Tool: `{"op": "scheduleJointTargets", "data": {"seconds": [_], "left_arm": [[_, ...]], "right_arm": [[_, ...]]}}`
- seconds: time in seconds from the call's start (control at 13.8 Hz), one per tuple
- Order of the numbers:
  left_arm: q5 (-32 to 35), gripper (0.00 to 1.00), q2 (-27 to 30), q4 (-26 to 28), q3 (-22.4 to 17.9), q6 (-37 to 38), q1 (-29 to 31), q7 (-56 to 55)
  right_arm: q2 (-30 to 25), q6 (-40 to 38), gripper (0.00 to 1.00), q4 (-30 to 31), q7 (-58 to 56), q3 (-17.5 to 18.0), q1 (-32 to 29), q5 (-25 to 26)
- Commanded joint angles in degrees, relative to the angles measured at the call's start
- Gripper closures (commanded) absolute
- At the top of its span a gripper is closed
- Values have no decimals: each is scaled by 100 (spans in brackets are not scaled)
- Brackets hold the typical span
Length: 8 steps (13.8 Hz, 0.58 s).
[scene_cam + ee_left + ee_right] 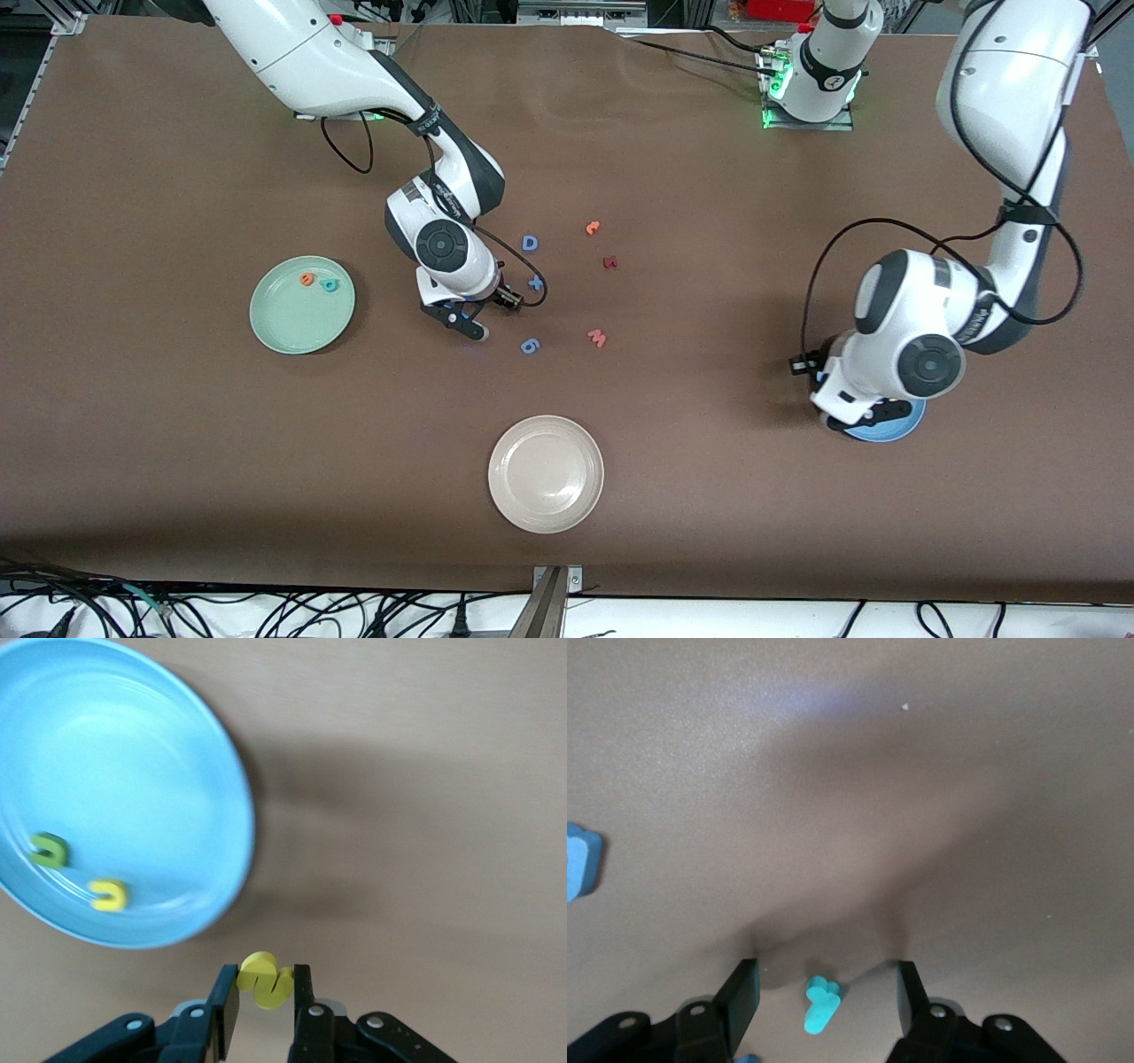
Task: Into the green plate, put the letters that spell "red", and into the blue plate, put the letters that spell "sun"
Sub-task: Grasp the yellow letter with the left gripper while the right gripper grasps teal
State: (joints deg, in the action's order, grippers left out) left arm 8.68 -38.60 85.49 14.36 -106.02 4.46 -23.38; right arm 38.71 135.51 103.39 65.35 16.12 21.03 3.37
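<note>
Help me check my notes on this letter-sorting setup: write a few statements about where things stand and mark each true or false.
1. The left pincer is shut on the yellow s. True.
2. The blue plate holds three letters. False: it holds two, an olive arch and a yellow arch.
3. The right pincer is open with the small teal r lying between its fingers. True.
4. The green plate has nothing in it. False: an orange e and a teal d lie in it.
5. The beige plate lies nearer the front camera than the pink letter. True.
</note>
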Motion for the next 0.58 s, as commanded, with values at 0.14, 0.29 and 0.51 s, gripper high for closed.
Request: {"op": "scheduleJointTargets", "data": {"seconds": [0.14,0.29,0.51], "left_arm": [[213,89,-156,-94,76,21,748,1141],[371,75,-235,-94,33,-137,828,1318],[459,0,-271,-94,23,-331,977,1591]], "right_arm": [[-118,-366,31,41,285,102,32,103],[-127,-428,42,41,303,102,41,103],[-127,-428,69,32,312,102,50,103]]}}
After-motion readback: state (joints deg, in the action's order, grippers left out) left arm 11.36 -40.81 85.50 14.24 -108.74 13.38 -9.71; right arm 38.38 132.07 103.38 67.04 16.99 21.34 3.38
